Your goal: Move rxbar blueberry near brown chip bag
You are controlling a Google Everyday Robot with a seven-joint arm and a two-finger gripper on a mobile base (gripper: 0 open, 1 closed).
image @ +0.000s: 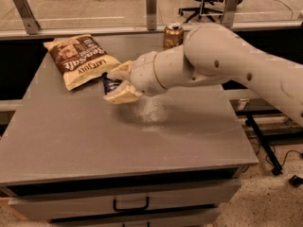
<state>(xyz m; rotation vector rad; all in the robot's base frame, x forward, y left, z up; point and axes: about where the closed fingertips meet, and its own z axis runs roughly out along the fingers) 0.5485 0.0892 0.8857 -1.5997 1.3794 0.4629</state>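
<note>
The brown chip bag (82, 60) lies at the back left of the grey table (85, 141), brown panel with white "Sea Salt" lettering and cream edges. My gripper (115, 83) is just right of the bag's lower right corner, held a little above the table. Its cream fingers (120, 96) are shut on the rxbar blueberry (111, 84), a small dark navy bar that shows only partly between them. The white arm reaches in from the right.
A bronze soda can (173, 35) stands at the table's back edge, behind the arm. A drawer with a black handle (131, 205) is below the tabletop. A metal rail and glass panels run behind the table.
</note>
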